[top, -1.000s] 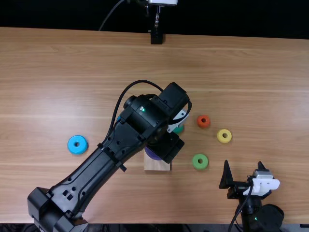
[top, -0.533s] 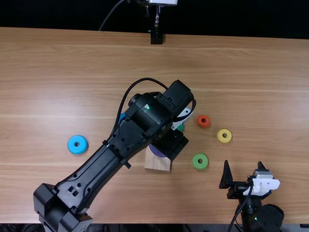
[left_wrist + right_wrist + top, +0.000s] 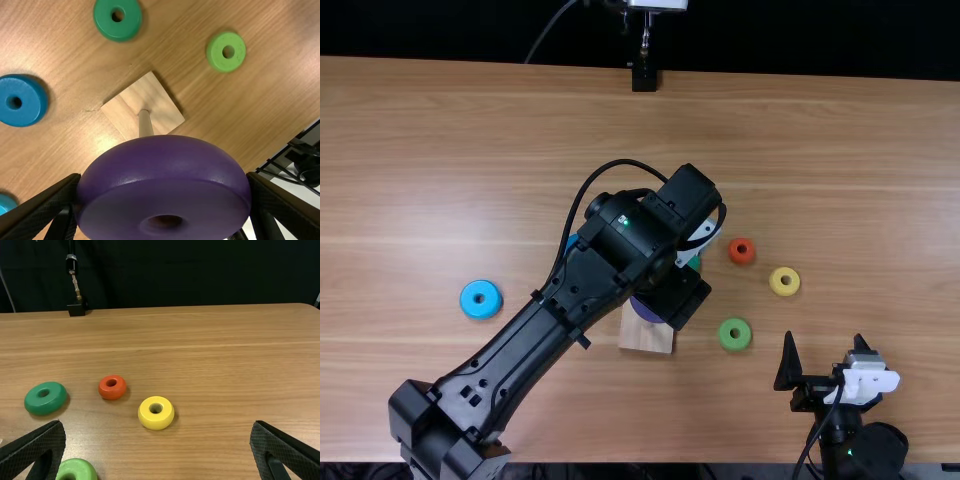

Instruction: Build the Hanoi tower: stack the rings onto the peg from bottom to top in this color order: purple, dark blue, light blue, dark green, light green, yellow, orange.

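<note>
Purple ring clamped in L gripper, parted to ring width, over base's 12 o'clock side (top view). Prob. step 1: align hole w/ bare peg, lower, release. R gripper wide open, empty.

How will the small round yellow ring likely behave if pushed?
The ring lies flat on the light brown wooden table, so it would probably slide rather than roll. Its even shape suggests it's stiff, and its glossy, rounded side may be slippery.

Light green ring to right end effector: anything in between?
Only bare table between the light green ring and right end effector, per the top view.
</note>
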Controlling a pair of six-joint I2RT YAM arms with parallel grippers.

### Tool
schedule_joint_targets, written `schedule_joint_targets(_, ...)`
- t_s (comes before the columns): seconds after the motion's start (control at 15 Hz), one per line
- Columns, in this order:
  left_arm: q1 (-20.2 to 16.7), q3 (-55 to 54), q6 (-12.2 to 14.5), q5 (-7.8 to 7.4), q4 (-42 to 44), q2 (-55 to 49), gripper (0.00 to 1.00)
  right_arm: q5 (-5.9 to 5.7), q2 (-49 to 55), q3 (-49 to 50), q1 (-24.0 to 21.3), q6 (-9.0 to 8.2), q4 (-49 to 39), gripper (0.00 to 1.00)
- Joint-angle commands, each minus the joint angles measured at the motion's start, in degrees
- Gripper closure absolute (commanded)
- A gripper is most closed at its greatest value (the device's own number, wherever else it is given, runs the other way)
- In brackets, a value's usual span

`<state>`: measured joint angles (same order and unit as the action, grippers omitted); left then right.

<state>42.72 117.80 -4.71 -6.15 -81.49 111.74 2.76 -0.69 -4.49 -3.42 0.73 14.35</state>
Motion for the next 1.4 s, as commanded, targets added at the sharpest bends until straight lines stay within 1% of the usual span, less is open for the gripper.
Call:
schedule_joint_targets(0.0,-0.97,1.73,0.07,0.25,0.07,1.02,1.0,-0.13,0.69,3.88,-0.36,-0.52,4.06,0.0)
schedule_joint_targets(0.13,-2.29,1.29,0.07,0.25,-0.03,1.02,1.0,-0.13,0.69,3.88,-0.36,-0.42,4.06,0.0)
schedule_joint_targets(0.4,-3.43,1.12,0.18,0.04,-0.03,1.81,1.0,-0.13,0.69,3.88,-0.36,-0.42,4.06,0.0)
schedule_joint_targets(0.73,-2.64,-0.29,-0.04,-0.07,0.07,2.95,1.0,-0.13,0.69,3.88,-0.36,-0.42,4.06,0.0)
schedule_joint_targets(0.93,-2.03,-0.02,-0.04,0.14,-0.03,3.13,1.0,-0.13,0.69,3.88,-0.36,-0.42,4.06,0.0)
schedule_joint_targets(1.13,-0.8,0.15,-0.04,0.14,-0.03,3.13,1.0,-0.13,0.69,3.88,-0.36,-0.42,4.06,0.0)
schedule_joint_targets(1.33,-0.71,1.12,-0.04,0.25,-0.88,3.04,1.0,-0.13,0.69,3.88,-0.36,-0.52,4.06,0.0)
